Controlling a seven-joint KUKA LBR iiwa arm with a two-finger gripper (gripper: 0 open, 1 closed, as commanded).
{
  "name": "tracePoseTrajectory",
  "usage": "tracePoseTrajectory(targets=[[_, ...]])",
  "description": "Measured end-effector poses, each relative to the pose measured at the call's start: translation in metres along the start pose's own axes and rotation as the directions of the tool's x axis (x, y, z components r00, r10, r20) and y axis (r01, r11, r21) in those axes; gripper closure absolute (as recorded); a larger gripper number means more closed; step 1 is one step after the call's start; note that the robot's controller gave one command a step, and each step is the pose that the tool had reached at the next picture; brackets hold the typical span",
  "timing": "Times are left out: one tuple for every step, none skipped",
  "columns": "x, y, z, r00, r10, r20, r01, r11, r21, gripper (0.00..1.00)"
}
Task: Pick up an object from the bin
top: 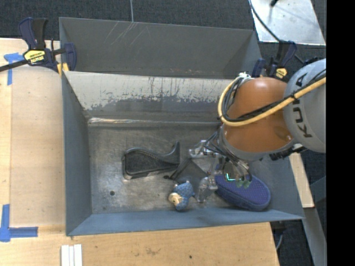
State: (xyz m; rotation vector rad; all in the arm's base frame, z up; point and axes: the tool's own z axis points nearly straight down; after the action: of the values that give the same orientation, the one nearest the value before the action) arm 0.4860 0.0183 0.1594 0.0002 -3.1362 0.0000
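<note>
**Jaws apart, nothing lifted yet**

Jaws of the gripper (pixel 204 170) look spread, one toward the back of the bin and one toward the front, with nothing between them, so the pick is not yet made.

The grey bin (pixel 77 165) holds a few loose things. Taking the dark blue shoe (pixel 247 194) as the landmark, the arm's orange cover (pixel 255 115) hangs above and behind it. The black scoop-shaped thing (pixel 147 162) lies flat, well to the shoe's left. The small blue-and-tan lump (pixel 181 194) sits left of the shoe, near the front wall.

The gripper is low in the bin, just left of the shoe's toe end and close to the lump — which of the two it means to take cannot be told. Closing, gripping and lifting all seem left to do.
</note>
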Motion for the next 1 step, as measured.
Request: tracePoseTrajectory(targets=[[-0.0018,0.0377,0.0781,0.979,0.206,-0.001,-0.206,0.979,0.003,0.0]])
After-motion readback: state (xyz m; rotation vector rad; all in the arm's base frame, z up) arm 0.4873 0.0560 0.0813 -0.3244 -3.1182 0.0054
